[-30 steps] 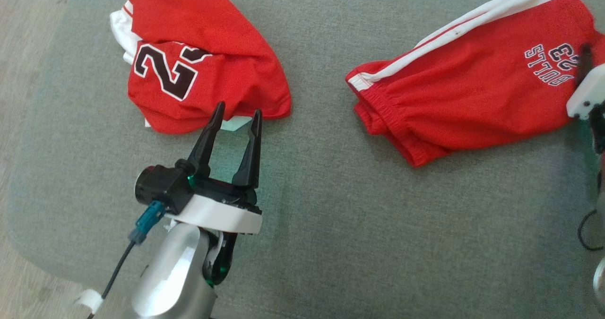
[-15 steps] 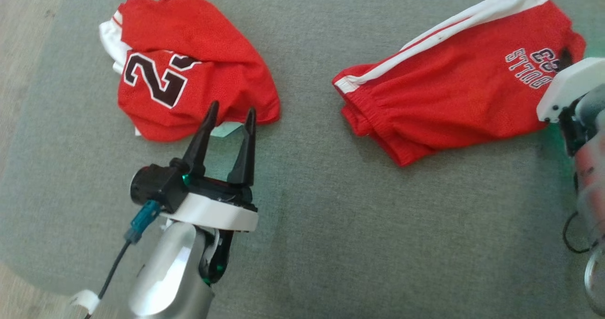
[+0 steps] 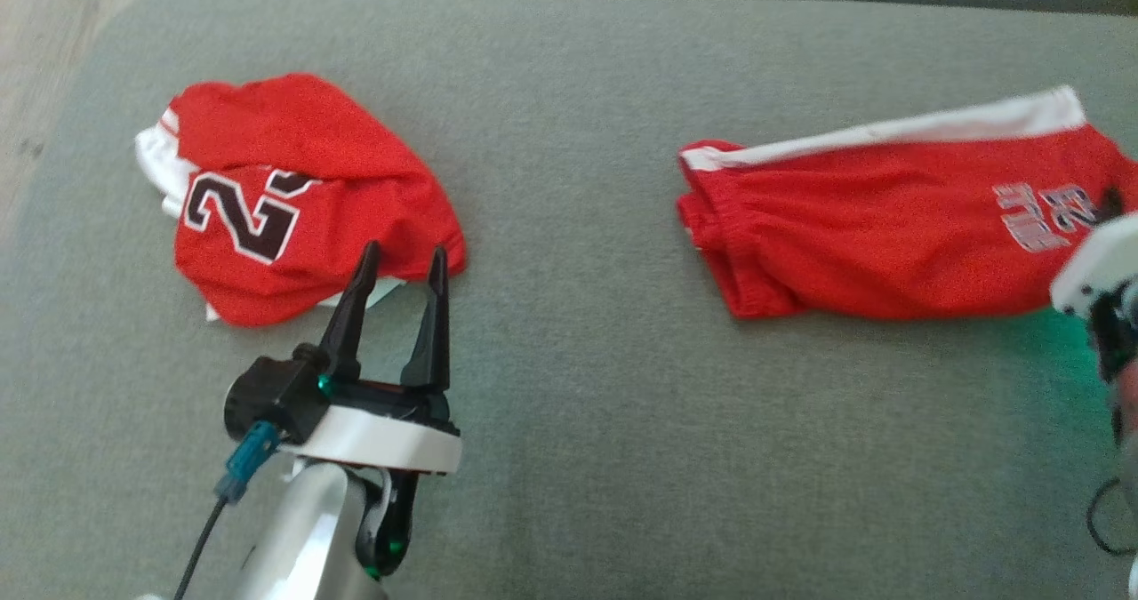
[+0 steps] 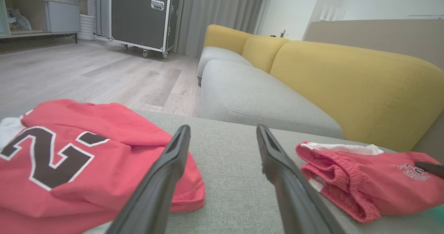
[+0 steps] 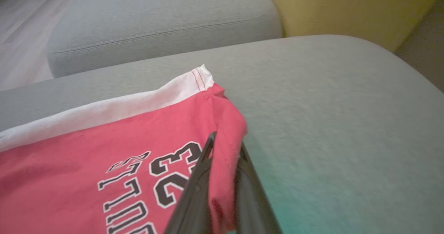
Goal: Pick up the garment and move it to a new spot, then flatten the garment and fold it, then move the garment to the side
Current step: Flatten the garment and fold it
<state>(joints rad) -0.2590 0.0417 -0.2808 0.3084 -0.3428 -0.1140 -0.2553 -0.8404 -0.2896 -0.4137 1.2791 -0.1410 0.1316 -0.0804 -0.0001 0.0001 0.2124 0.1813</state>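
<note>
The garment (image 3: pixel 889 244), red shorts with a white side stripe and a printed "23", lies stretched across the right of the grey cushion (image 3: pixel 578 360). My right gripper (image 3: pixel 1111 202) is shut on its right hem. In the right wrist view the red hem of the garment (image 5: pixel 104 150) is pinched between the dark fingers of my right gripper (image 5: pixel 225 144). My left gripper (image 3: pixel 404 250) stands open, its tips at the near edge of a crumpled red jersey (image 3: pixel 293 191). The left wrist view shows the left gripper (image 4: pixel 222 128) between the jersey (image 4: pixel 69 157) and the garment (image 4: pixel 364 182).
The cushion's rounded edge runs along the left, with wooden floor (image 3: pixel 53 13) beyond it. Behind stand another grey seat (image 4: pixel 249 98), a yellow backrest (image 4: pixel 347 81) and a black wheeled case (image 4: pixel 138 15).
My right gripper has shut on the garment's hem and drawn that end nearer, so the shorts lie straighter. The head camera has tilted. The left gripper keeps its place by the jersey.
</note>
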